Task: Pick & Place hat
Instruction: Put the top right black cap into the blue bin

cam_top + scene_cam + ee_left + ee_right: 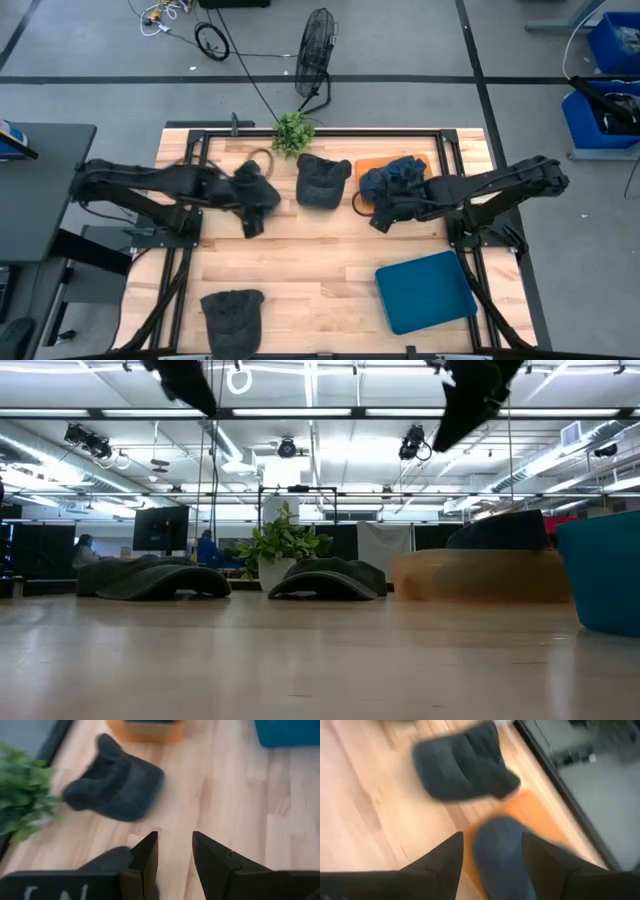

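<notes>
Three dark grey hats and one dark blue hat are on the table. One grey hat (322,180) lies flat by the plant. Another (232,313) rests at the near edge. A third (107,864) lies under my left gripper (175,837), which hovers open above it (250,215). The blue hat (502,855) rests in an orange tray (372,165). My right gripper (492,837) is open and hangs over the tray's near edge (380,218). In the low view both grippers (185,380) (470,400) are high above the table.
A potted plant (292,132) stands at the far edge, close to the middle hat. A teal bin (425,290) sits near the table's right near corner. Bare wood lies between the two arms and toward the near edge. A fan (316,50) stands on the floor beyond the table.
</notes>
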### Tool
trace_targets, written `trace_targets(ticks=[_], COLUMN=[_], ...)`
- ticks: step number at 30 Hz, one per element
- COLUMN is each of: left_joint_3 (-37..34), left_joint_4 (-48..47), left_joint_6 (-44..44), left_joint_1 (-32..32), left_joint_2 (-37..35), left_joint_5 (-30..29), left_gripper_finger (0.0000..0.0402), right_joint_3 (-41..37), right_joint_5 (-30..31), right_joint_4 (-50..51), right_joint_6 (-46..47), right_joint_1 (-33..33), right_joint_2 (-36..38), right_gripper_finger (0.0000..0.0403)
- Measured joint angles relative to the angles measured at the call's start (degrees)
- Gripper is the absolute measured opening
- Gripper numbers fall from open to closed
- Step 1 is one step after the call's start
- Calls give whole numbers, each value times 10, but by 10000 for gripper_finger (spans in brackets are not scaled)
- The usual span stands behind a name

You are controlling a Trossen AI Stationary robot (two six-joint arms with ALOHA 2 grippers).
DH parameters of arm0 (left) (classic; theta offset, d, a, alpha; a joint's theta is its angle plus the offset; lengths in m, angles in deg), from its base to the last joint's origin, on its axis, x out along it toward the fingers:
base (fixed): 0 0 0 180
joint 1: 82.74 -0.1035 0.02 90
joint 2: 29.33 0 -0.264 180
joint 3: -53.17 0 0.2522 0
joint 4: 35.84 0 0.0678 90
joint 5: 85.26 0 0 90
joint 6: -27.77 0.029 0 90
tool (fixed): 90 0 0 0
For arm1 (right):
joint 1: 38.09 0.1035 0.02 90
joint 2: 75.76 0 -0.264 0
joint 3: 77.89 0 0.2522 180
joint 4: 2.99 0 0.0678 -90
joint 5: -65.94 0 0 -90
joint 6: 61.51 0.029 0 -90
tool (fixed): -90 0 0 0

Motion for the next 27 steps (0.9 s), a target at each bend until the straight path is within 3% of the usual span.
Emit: trace_targets(ticks=[8,16,21,27], left_joint_3=[-33,-73,-74,-74], left_joint_4=[-42,-39,-39,-38], left_joint_6=[-4,-23,-19,-19], left_joint_1=[0,0,0,0], left_joint_2=[-117,-147,-136,-134], left_joint_5=[-95,-128,-128,-129], left_gripper_finger=[124,124,124,124], right_joint_3=[-45,-69,-69,-70], right_joint_5=[-26,-172,-256,-249], right_joint_4=[-240,-458,-527,-527], right_joint_6=[-172,-297,-318,-319], right_joint_1=[-12,-111,-182,-235], right_joint_2=[-4,-81,-159,-242], right_gripper_finger=[194,203,208,208])
